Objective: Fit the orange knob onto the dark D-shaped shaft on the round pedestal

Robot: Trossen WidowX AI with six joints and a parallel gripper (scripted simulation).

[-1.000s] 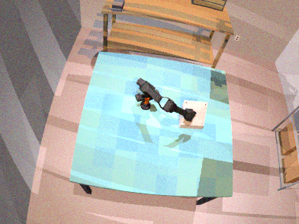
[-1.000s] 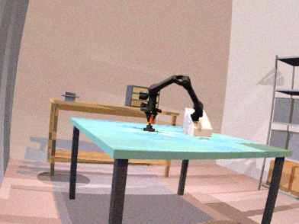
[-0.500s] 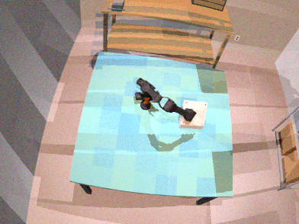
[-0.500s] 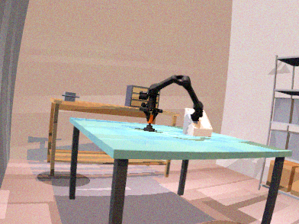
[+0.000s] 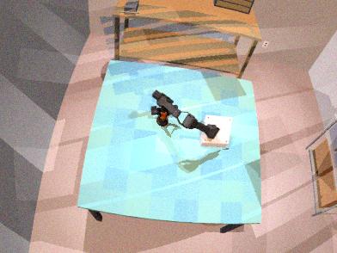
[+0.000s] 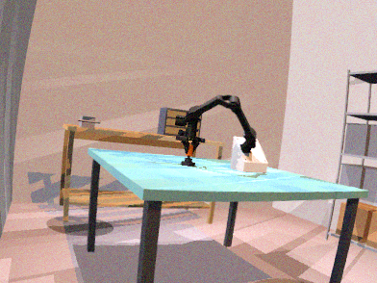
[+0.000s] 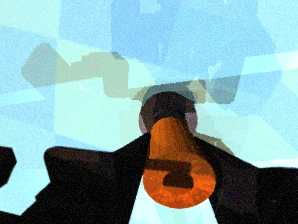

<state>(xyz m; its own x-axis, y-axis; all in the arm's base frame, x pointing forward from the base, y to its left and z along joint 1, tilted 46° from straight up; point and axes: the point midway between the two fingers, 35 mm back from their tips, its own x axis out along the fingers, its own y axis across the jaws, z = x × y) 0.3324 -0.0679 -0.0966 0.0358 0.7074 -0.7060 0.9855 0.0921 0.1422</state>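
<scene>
The orange knob (image 5: 163, 115) (image 6: 190, 149) (image 7: 167, 140) stands roughly upright between the fingers of my gripper (image 6: 190, 153) (image 7: 170, 138), which is shut on it. Its near end, with a dark recess, faces the wrist camera. The dark round pedestal (image 5: 162, 123) (image 6: 188, 163) (image 7: 146, 120) stands on the table under the knob. In the wrist view the knob's far end overlaps the pedestal's near part. The shaft cannot be made out, and I cannot tell whether the knob touches it. In the exterior view the fingers are just above the pedestal.
The arm's base is at a white open box (image 5: 223, 125) (image 6: 255, 167) on the turquoise table (image 5: 129, 185) (image 6: 159, 180). A wooden workbench (image 5: 185, 21) (image 6: 115, 137) stands behind the table, and a shelf rack (image 6: 343, 140) is at the right. Arm shadows fall around the pedestal.
</scene>
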